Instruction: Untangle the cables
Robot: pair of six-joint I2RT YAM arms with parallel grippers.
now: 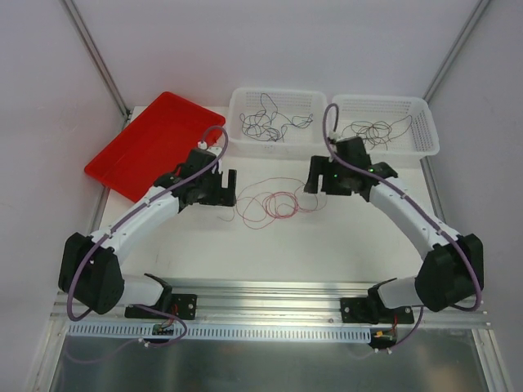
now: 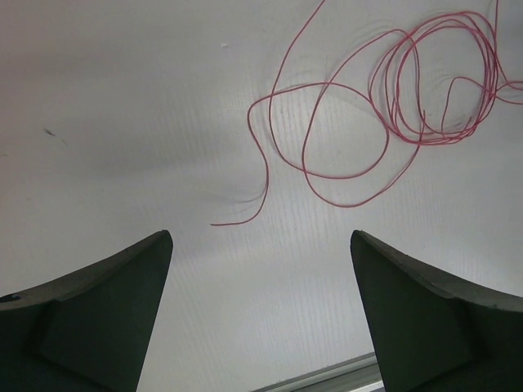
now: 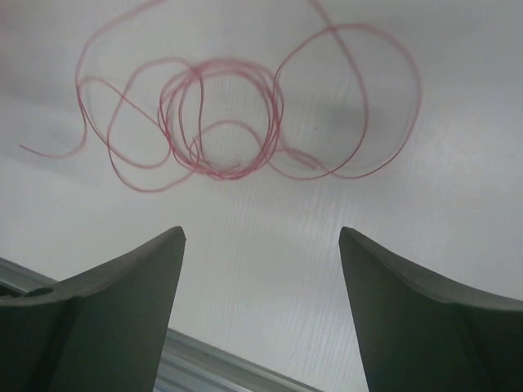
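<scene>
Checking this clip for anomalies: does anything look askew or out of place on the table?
The red tray at the far left sits rotated compared with the squarely placed white baskets, and its left corner seems to overhang the edge of the table. The red cable lying loose mid-table is expected.

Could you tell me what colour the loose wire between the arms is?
Red-pink; the thin coiled wire shows best in the right wrist view.
</scene>
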